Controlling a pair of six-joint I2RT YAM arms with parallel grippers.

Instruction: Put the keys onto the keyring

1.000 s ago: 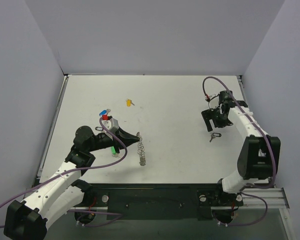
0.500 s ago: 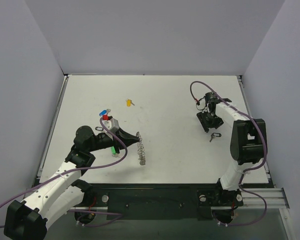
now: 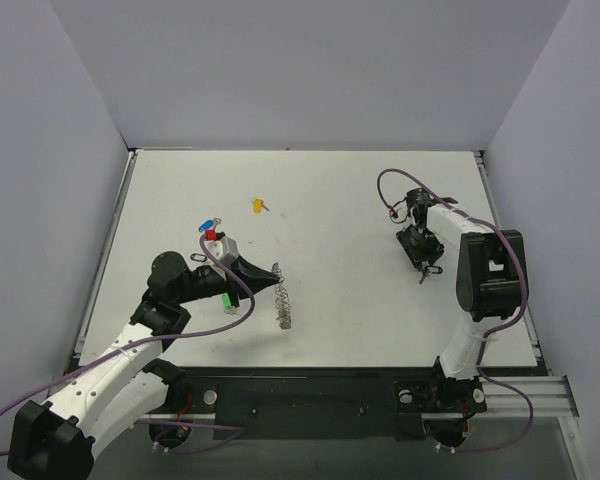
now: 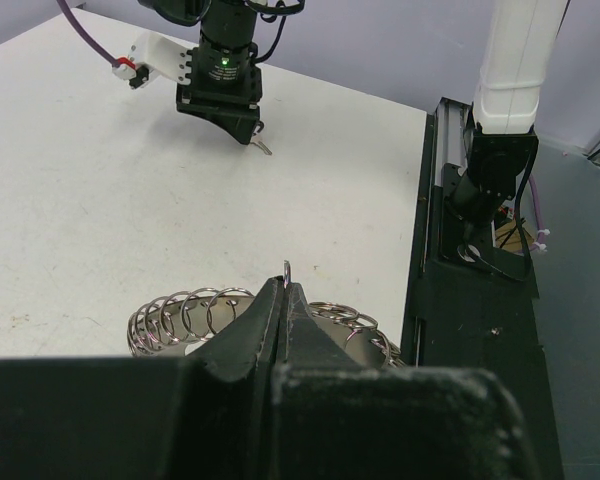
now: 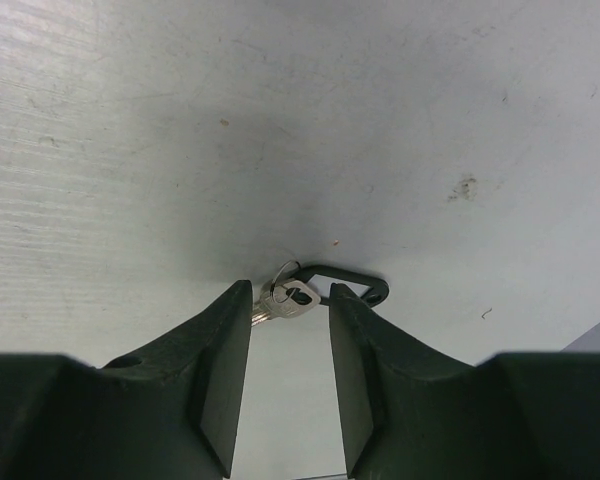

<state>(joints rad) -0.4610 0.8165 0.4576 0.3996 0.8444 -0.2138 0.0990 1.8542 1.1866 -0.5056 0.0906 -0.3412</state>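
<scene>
Surface: a white table [image 3: 360, 310], faintly scuffed and speckled, as the right wrist view shows close up.
Room: plain pale lavender walls [image 3: 310, 70] close the table in on three sides; a black mounting rail [image 3: 310, 400] runs along the near edge under both arm bases.
Markings: a small green light is lit on the body of the right gripper [image 4: 245, 128], seen only from the left wrist view.
Keyring: the large silvery ring of coiled wire [image 3: 284, 305] hangs in the air left of centre, just in front of the left arm.
Left gripper: the left gripper [image 4: 285, 295] has its fingers pressed together, pinching a strand of the coil, whose end sticks up above the tips; the top view shows only the black tip [image 3: 276, 272] touching the coil.
Right gripper: the right gripper [image 5: 288, 290] is down at the table on the right, jaws parted and straddling a small silver key with a black-framed tag on a ring; a gap shows between the key and one finger.
Same key, other views: a dark speck [image 3: 429, 270] at the gripper [image 3: 423, 258] from above; a sliver [image 4: 262, 147] from the left wrist.
Loose keys: a yellow-capped key [image 3: 257, 206] lies toward the far side, a blue-capped key [image 3: 209, 222] just beyond the left wrist, a green-capped key [image 3: 227, 299] beside the left forearm; only the top view shows them.
</scene>
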